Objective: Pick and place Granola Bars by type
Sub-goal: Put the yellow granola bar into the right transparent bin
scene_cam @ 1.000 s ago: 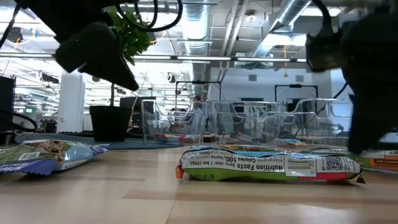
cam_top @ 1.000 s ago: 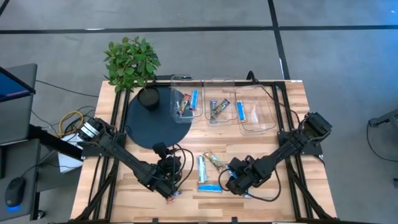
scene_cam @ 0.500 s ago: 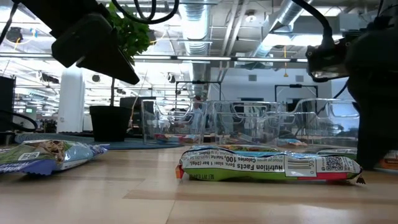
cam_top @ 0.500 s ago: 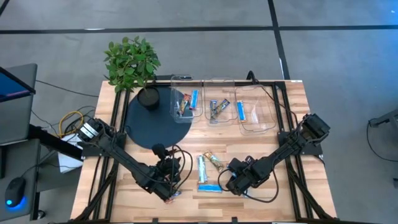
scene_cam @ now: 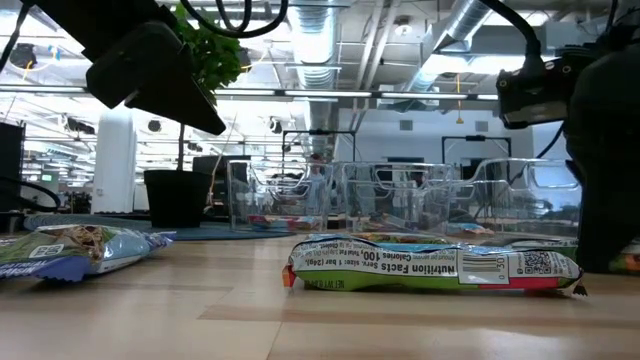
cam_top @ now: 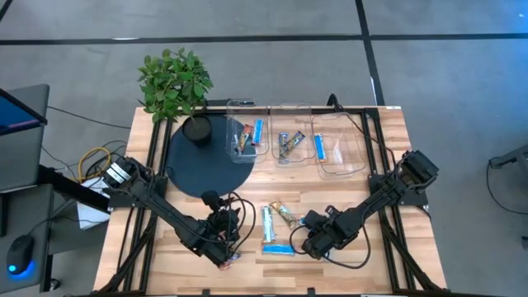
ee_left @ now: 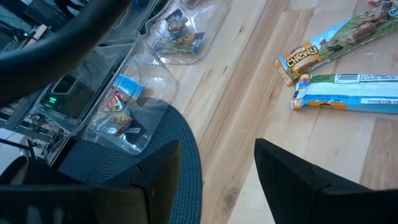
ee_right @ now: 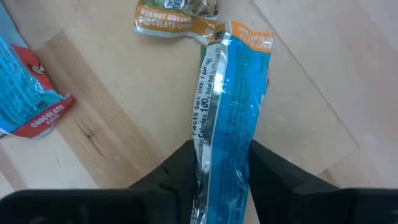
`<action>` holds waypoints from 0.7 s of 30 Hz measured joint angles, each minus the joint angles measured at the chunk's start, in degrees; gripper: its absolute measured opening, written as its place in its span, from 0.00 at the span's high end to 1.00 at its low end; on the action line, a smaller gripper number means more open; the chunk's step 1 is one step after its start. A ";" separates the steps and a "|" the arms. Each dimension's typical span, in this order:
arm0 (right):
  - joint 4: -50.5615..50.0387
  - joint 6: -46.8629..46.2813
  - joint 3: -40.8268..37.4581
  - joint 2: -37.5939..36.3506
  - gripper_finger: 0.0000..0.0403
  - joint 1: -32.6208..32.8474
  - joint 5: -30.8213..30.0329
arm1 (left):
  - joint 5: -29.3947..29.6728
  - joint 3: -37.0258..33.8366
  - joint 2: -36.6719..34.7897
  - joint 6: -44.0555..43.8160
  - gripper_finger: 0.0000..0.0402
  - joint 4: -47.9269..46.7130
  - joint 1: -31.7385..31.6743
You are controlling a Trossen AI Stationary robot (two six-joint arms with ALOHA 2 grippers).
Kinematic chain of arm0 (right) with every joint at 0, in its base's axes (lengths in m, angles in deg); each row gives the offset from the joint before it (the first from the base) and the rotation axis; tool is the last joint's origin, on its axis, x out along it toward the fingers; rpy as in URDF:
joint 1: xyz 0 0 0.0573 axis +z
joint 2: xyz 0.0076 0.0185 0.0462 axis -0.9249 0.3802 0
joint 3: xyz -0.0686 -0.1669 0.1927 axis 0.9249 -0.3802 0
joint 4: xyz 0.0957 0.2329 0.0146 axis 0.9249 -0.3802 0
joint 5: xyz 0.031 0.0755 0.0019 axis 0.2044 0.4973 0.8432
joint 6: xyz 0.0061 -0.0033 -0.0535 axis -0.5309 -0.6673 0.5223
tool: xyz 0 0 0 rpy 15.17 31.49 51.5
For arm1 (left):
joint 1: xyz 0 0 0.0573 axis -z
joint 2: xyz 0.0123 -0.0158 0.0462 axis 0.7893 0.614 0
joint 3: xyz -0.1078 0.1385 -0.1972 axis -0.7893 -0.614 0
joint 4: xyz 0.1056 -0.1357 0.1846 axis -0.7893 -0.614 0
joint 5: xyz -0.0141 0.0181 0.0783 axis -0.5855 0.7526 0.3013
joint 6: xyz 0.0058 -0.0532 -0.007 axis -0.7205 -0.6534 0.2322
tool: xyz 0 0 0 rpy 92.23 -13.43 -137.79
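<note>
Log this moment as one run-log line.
right gripper: jaws closing on blue bar | left gripper: open, empty | bar on table

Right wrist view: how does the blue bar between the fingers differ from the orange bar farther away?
The blue bar is bright blue; the orange bar is brown-orange. The blue bar sits pinched in the right tool; the orange bar lies free. Both are foil-wrapped and rest on the wooden table.

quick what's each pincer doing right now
Left pincer: open, holding nothing.
Right pincer: closed on the blue bar.
</note>
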 joint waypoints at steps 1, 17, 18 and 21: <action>0.15 0.00 0.00 -0.11 0.71 -0.04 -0.27 | 0.00 0.00 0.00 0.00 0.50 0.00 -0.02; -5.26 0.22 0.04 -13.11 0.74 1.18 -12.11 | 0.04 0.00 0.00 0.00 0.50 0.00 0.01; -5.76 0.22 0.05 -14.55 0.74 1.17 -13.56 | 0.04 0.00 0.00 0.00 0.50 0.00 0.01; -8.33 0.65 0.07 -19.11 0.75 0.36 -17.77 | 0.04 0.00 0.00 0.00 0.50 0.00 -0.02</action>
